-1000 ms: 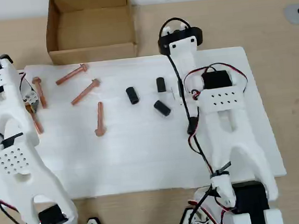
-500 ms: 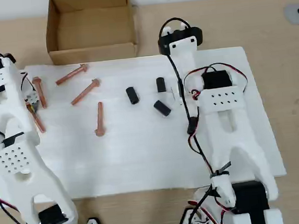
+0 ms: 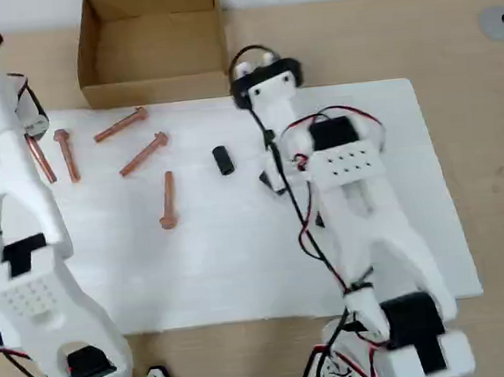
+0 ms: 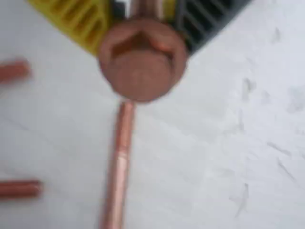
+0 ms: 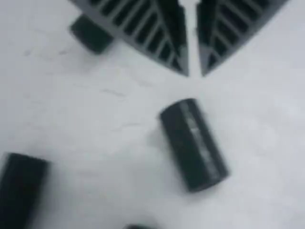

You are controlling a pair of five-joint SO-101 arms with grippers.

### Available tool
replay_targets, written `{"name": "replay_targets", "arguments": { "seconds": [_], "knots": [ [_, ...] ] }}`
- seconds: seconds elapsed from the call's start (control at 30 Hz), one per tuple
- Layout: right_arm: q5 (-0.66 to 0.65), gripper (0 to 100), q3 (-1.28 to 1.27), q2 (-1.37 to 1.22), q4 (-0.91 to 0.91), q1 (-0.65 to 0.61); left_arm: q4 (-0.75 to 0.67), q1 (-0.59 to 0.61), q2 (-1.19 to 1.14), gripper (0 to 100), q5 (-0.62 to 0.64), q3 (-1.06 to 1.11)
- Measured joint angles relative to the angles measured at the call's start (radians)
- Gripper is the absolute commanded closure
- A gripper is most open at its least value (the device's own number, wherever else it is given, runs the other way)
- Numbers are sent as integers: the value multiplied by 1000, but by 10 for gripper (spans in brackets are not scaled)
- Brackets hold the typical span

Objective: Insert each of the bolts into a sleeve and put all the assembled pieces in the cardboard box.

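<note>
— Wooden counter (image 3: 475, 116) under us, with a white foam sheet (image 3: 241, 260) spread across it and an open brown cardboard box (image 3: 155, 91) at the sheet's far edge. What do we have on the left?

— Our left pincer (image 4: 145, 47) is clamped on a copper-coloured metal bolt (image 4: 142, 67). Its hexagonal head faces the wrist camera, gripped between the yellow finger (image 4: 76, 19) and the black finger (image 4: 209, 14). We hold it over the sheet's left end.

— And the others?

— Four loose copper bolts lie flat on the foam. The nearest loose bolt (image 3: 66, 154) is just beside the held one, and three more (image 3: 143, 154) are scattered toward the middle, near the box.

— On the right?

— Our right pincer (image 5: 193, 71) has its black ribbed fingers drawn to a slim gap, with nothing between them. A short black cylindrical sleeve (image 5: 193, 143) lies on its side just beyond the tips, close to them but apart. A second black sleeve (image 5: 90, 33) lies beside one finger, and a third black sleeve (image 5: 19, 191) sits farther off.
</note>
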State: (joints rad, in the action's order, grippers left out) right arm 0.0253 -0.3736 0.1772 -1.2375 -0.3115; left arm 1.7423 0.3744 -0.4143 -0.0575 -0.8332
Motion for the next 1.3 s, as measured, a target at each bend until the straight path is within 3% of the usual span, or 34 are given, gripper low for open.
{"name": "replay_targets", "arguments": {
  "seconds": [0.33, 0.57, 0.77, 1.3],
  "knots": [
    [54, 983, 459, -410, -132, -121, -20, 2, 204, 989, -12, 216],
    [54, 836, 861, -720, -278, -160, -20, 23, 328, 989, -64, 330],
    [54, 835, 1145, -930, -368, -172, -20, 31, 451, 989, -98, 405],
    [55, 835, 1471, -1227, -453, -170, -52, 31, 661, 989, -100, 597]
  ]
}}
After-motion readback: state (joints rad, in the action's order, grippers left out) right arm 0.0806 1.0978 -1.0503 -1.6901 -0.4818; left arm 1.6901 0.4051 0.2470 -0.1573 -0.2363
